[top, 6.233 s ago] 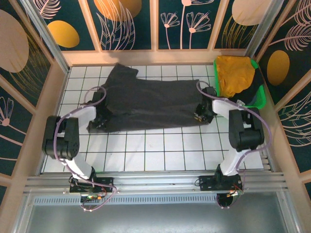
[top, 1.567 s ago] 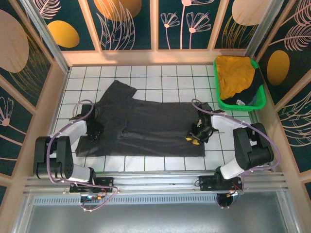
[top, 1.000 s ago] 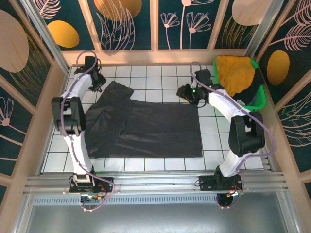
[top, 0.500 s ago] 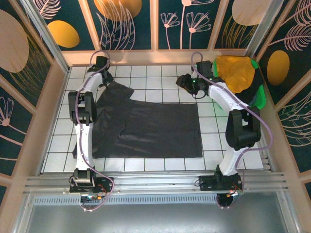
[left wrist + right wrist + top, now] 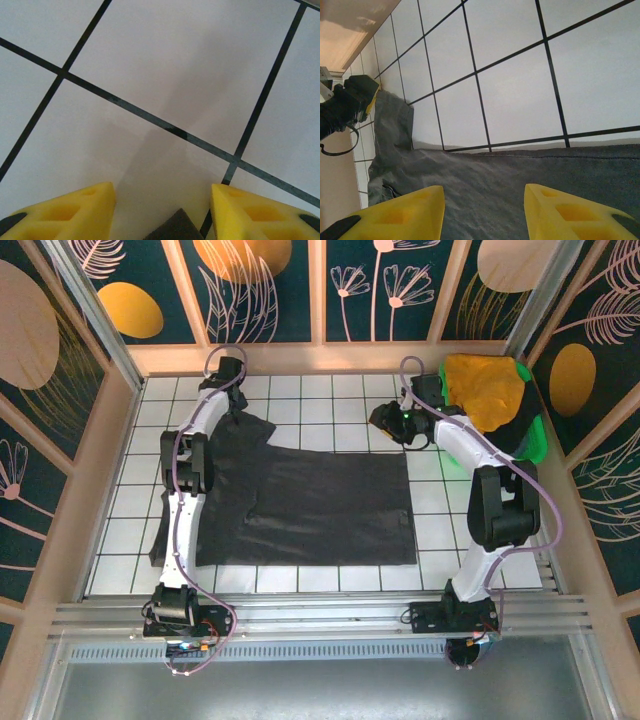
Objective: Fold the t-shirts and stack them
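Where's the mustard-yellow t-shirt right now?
In the top view, the mustard-yellow t-shirt lies heaped in the green basket at the far right corner, just right of the right pincer.

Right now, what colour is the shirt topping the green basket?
Mustard-yellow t-shirt, best in the top external view.

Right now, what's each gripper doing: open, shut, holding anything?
Left gripper: open, holding nothing, fingertips apart over white tile.
Right gripper: open, holding nothing, above the black t-shirt edge.
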You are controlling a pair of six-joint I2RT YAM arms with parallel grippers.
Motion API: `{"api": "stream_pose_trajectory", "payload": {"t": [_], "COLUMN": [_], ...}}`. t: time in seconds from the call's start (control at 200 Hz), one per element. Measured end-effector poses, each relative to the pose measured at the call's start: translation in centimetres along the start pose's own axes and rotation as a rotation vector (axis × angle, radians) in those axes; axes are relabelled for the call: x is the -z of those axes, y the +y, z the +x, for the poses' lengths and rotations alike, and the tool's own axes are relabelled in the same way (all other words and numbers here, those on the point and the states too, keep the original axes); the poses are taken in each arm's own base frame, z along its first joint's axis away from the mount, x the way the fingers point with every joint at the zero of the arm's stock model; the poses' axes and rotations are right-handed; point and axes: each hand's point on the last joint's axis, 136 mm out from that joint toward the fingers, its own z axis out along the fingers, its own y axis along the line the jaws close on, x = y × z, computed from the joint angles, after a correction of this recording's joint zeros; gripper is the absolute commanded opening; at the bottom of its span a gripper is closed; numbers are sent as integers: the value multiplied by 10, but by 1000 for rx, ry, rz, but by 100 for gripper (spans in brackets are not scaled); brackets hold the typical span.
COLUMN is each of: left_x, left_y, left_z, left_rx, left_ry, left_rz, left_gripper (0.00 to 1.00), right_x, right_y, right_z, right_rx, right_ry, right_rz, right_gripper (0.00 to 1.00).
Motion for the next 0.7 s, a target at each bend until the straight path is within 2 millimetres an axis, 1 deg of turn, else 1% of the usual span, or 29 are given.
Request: {"api": "stream_pose_trajectory", "payload": {"t": [0.095,0.18,0.23,0.315,0.36,0.425,0.5,0.616,0.701], "left_x": [1,2,2,3,4,6,7,14,22], "left_y": [-3,-6,-8,-15,-19,-20,-20,-15,-9], "left_z": [2,6,8,10,11,12,12,17,25], "left_rx": [-14,-23,-24,-28,-28,-31,-29,-33,-39], "left_ry": [-2,-6,-12,-21,-24,-27,-26,2,37], "left_rz": [-3,-16,-18,-13,-7,-13,-16,-27,-38], "left_gripper": [46,37,28,9,0,0,0,0,0], "right_x": [0,-1,-2,-1,1,5,8,9,1], "right_y": [-1,-4,-7,-12,-15,-19,-25,-40,-58], "right_z": [0,1,3,5,7,7,0,-19,-34], "right_rx": [-5,-17,-24,-40,-48,-66,-84,-113,-130], "right_ry": [0,-4,-7,-33,-50,-77,-111,-161,-184], "right_rz": [2,9,13,7,-3,-15,-2,82,181], "right_gripper": [47,47,47,46,47,47,46,45,45]}}
